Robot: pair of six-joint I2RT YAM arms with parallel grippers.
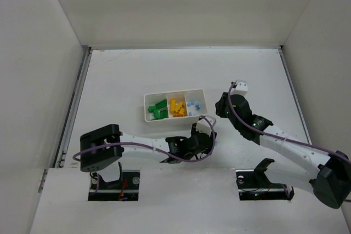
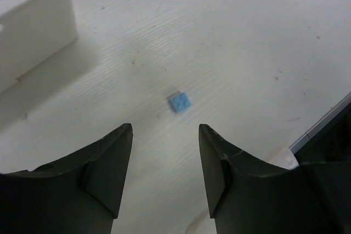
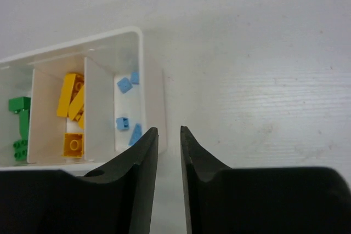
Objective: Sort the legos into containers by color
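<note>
A single tiny light-blue brick (image 2: 180, 101) lies flat on the bare bench, studs up, out toward the near edge from the tray's near right corner and well apart from the tray (image 2: 38, 20). It looks like hard, stiff plastic, very light and smooth-sided, so it would probably skid or flip if one finger reached it before the other. The safest hold is likely across two opposite flat sides, low down, with the fingers squared to its slightly turned edges. The left gripper (image 2: 165, 130) hangs over the bench, pointing down and forward. Its two dark fingers are spread wide and empty, and the brick sits just ahead of the gap between them, not yet inside it. The right gripper (image 3: 169, 131) hovers beside the tray's right end with its fingers nearly pressed together, leaving only a thin slit and holding nothing. The tray sits around the middle of the bench, holding green bricks (image 3: 21, 108) in the left compartment, yellow bricks (image 3: 71, 97) in the middle one and blue bricks (image 3: 124, 85) in the right one.
</note>
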